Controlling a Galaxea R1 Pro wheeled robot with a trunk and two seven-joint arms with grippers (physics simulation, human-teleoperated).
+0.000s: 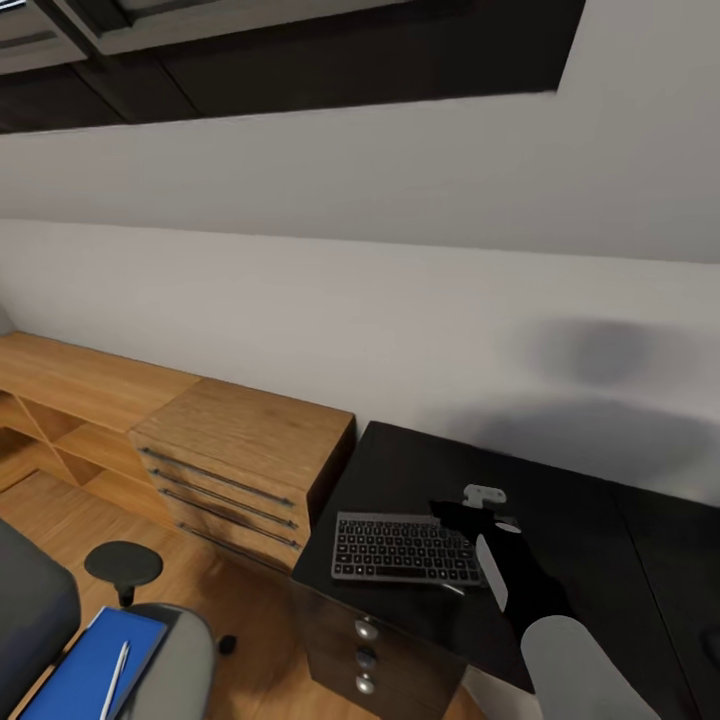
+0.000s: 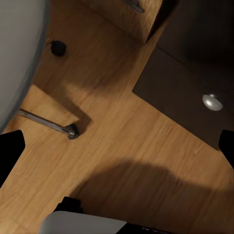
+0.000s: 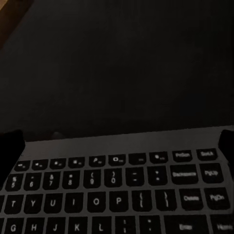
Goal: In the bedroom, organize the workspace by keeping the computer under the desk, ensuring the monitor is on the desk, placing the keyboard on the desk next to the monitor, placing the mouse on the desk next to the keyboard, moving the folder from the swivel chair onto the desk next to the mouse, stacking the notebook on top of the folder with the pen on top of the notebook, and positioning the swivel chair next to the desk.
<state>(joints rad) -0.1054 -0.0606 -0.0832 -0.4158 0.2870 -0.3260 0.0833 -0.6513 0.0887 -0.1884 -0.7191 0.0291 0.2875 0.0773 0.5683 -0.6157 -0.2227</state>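
The right pincer [image 1: 470, 512] is hovering released over the right end of the slim dark grey keyboard [image 1: 405, 548], lying near the left front corner of the black desk [image 1: 590, 520]. The left wrist view is showing released fingertips [image 2: 10, 152] above wooden floor [image 2: 126, 146], near a silver drawer knob [image 2: 212, 102]. The head view is showing the bright blue folder [image 1: 85, 670] with the thin white pen [image 1: 114, 680] on the grey swivel chair [image 1: 185, 655].
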